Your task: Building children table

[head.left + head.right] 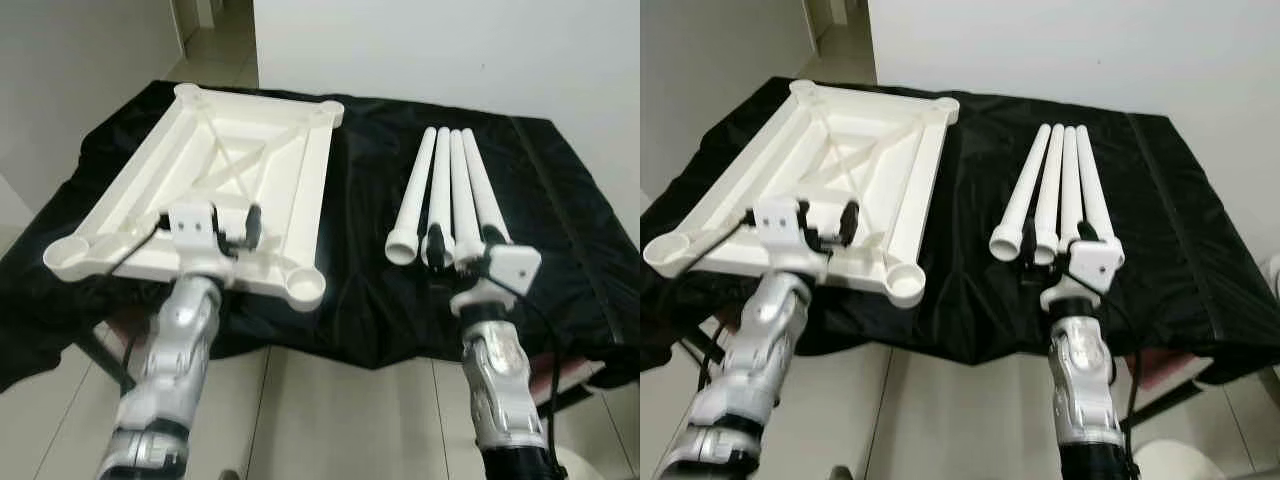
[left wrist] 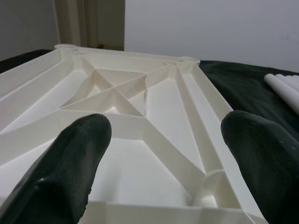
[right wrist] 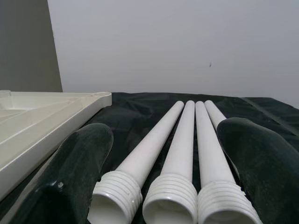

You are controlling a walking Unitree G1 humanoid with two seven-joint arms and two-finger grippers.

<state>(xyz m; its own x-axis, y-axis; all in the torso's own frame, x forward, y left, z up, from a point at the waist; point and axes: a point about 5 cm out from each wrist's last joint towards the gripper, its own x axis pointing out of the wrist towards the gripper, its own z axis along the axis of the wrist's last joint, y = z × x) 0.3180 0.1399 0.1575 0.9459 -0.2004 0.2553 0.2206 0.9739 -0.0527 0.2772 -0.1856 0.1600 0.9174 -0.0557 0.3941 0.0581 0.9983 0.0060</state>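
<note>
the white tabletop [image 1: 215,180] lies upside down on the black-draped surface [image 1: 560,200], over its left half, ribs and four corner sockets facing up; its near edge lies just inside the surface's front edge. the four white legs [image 1: 448,190] lie side by side on the right half, fanned a little, their threaded ends pointing at the front edge.

the left gripper [image 2: 163,154] hovers released over the near rail of the tabletop, one finger either side of open rib space and holding nothing. the right gripper [image 3: 163,158] is also spread and empty, its fingers [image 3: 79,163] bracketing the threaded ends of the legs just ahead of it.

the step in hand looks like taking a first leg. to do it well, the right gripper should single out one leg rather than straddle several: the outermost on the right edge of the bundle is probably easiest, since the neighbours touch each other. grip on the smooth shaft just behind the threads, so the threads stay free to enter the near right socket [image 1: 303,287]. the left gripper would do well to press down on the rail, because the tabletop could tip or slide when the leg is turned in.
</note>
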